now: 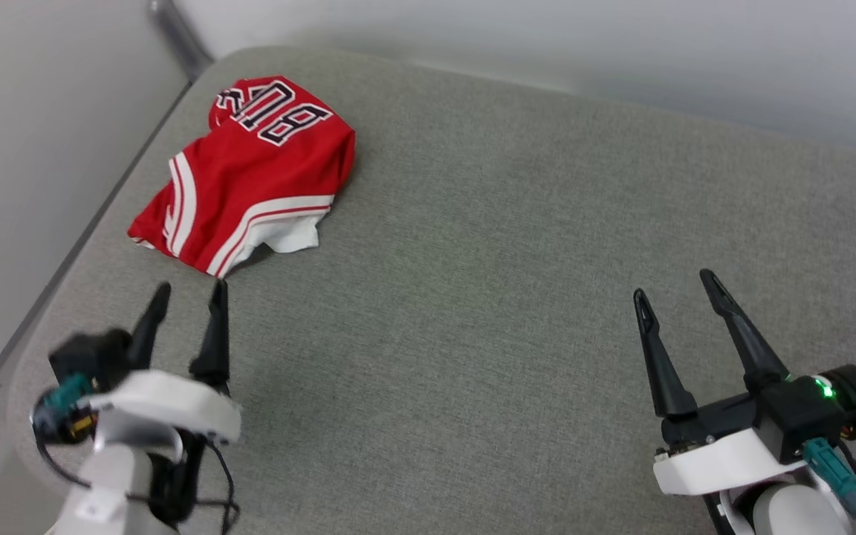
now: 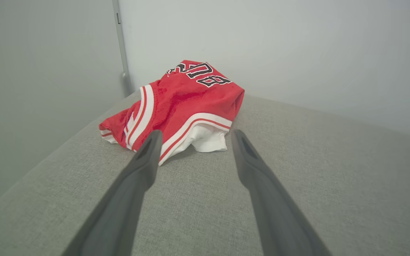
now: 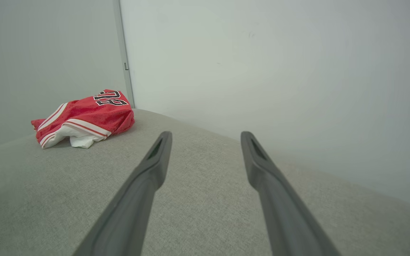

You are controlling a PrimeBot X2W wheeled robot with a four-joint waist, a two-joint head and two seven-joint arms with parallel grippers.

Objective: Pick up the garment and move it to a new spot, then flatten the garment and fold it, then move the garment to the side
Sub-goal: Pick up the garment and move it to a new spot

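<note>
One garment (image 1: 257, 174), two grippers and one grey padded surface (image 1: 510, 260) are counted, with two dark fingers on each gripper. The garment is left bunched at the far left corner of the surface, close to the pale walls, with its black, white-outlined letters turned toward the far side and its striped trim and a white sleeve toward the robot.

Both grippers are seen together in the head view, well apart from each other at the near side of the surface. In the left wrist view the white sleeve tucked under the striped trim is seen close up, and a grey metal strip (image 2: 119, 46) is seen in the corner of the walls behind the garment. In the right wrist view the garment is seen far off to the left, with bare padding ahead of the fingers.

The left gripper (image 1: 192, 286) is held with its fingers spread wide, just short of the garment's near edge; nothing is gripped. The right gripper (image 1: 672, 284) is likewise spread wide over bare padding, and nothing is held.
</note>
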